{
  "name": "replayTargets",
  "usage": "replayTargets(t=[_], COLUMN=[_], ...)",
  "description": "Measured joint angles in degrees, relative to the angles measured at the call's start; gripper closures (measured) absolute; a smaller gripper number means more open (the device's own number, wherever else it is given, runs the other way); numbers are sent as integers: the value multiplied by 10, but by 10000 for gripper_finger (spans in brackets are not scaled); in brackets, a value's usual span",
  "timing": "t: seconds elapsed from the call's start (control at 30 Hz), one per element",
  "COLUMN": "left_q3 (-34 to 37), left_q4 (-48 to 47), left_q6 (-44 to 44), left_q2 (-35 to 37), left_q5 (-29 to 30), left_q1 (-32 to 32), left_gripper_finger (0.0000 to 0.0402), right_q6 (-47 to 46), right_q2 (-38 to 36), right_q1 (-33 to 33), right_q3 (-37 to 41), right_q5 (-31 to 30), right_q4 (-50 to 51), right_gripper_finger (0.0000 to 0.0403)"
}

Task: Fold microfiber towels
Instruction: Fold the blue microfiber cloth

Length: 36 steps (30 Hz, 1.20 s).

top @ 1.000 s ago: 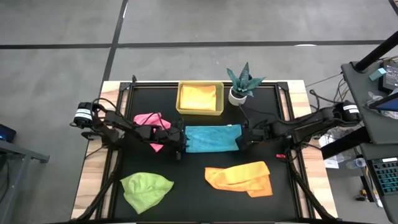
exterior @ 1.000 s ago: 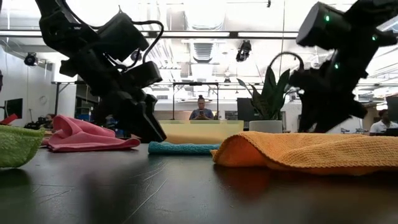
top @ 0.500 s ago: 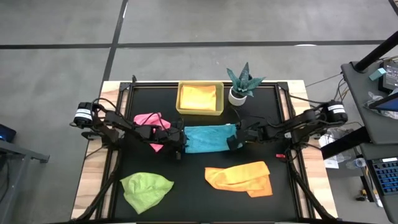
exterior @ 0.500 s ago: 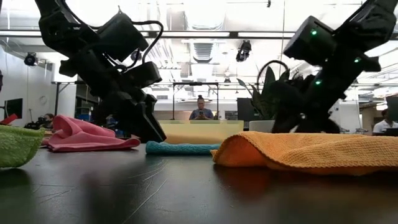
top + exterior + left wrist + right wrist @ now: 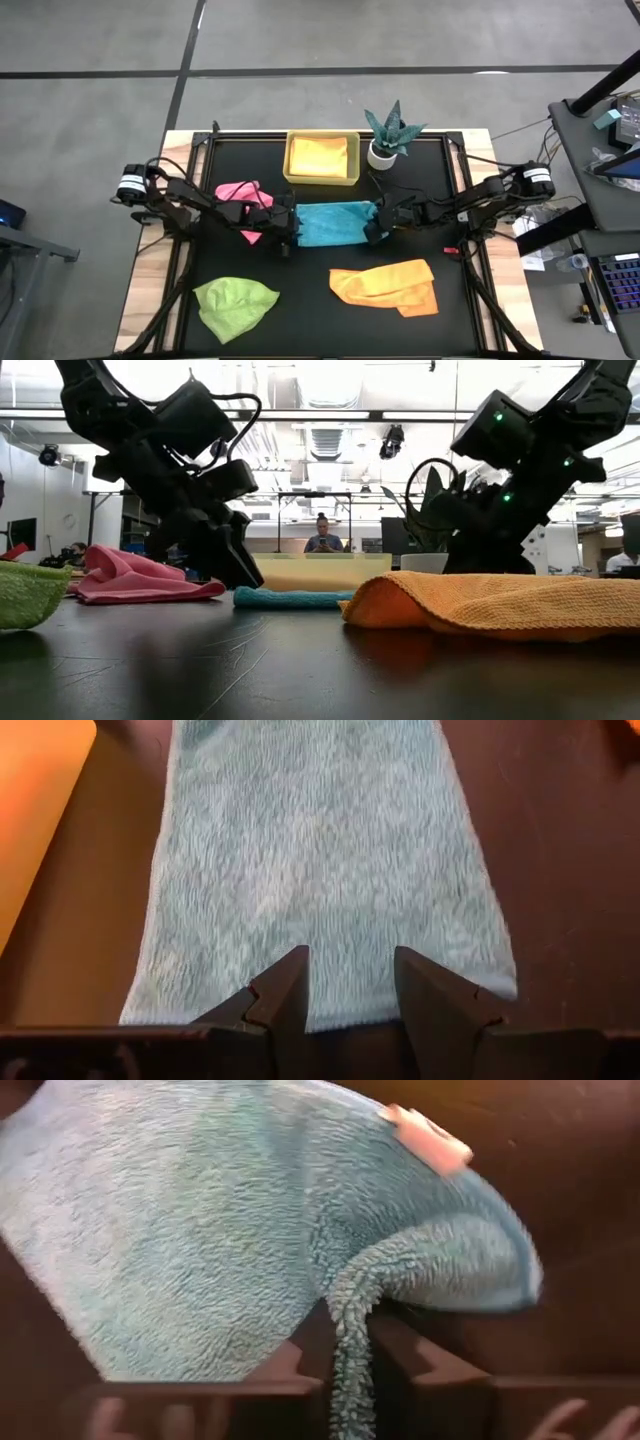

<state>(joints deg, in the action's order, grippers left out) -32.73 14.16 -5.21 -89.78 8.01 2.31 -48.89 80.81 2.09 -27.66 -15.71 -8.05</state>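
A turquoise towel lies flat in the middle of the black table, between my two grippers. My left gripper is at the towel's left edge, its fingers open above that edge. My right gripper is at the towel's right edge and is shut on it. A pink towel lies bunched at the left. A lime green towel sits at the near left and an orange one at the near right. Another orange-yellow towel lies in the tray. My left gripper's open fingertips stand over the turquoise towel's left edge; I cannot tell whether they touch it. My right gripper pinches a raised ridge of the towel's right edge between its two fingers, slanting down from the table's right side. The rest of the towel lies on the table.
A yellow tray stands at the far middle, with a small spiky plant in a white pot to its right. The orange towel in the low view hides the right gripper's tips. People sit in the room beyond the table.
My right gripper has moved down and toward the table's left, onto the turquoise towel's right edge. It has tipped further downward and shut on that edge, which now stands up in a small ridge. The left gripper has kept still.
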Motion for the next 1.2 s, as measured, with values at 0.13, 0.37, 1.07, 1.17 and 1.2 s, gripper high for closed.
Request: replayTargets(t=[0.13, 0.37, 1.07, 1.17, 1.2], left_q3=[1, 6, 3, 3, 3], left_q4=[-48, -11, 223, 222, 223], left_q6=[0, 11, 16, 15, 15], left_q2=[16, 0, -134, -133, -133], left_q5=[14, 9, -6, -6, -6], left_q1=[0, 0, 0, 0, 0], left_gripper_finger=[268, 268, 268, 268, 268], right_q6=[7, -33, 38, 56, 63], right_q2=[-47, -132, 104, 150, 164], right_q1=[0, 0, 7, 5, 4], right_q3=[0, -19, -272, -316, -330], right_q5=[-4, -46, -77, -79, -79], right_q4=[59, 223, 241, 244, 250], right_gripper_finger=[389, 390, 390, 390, 388])
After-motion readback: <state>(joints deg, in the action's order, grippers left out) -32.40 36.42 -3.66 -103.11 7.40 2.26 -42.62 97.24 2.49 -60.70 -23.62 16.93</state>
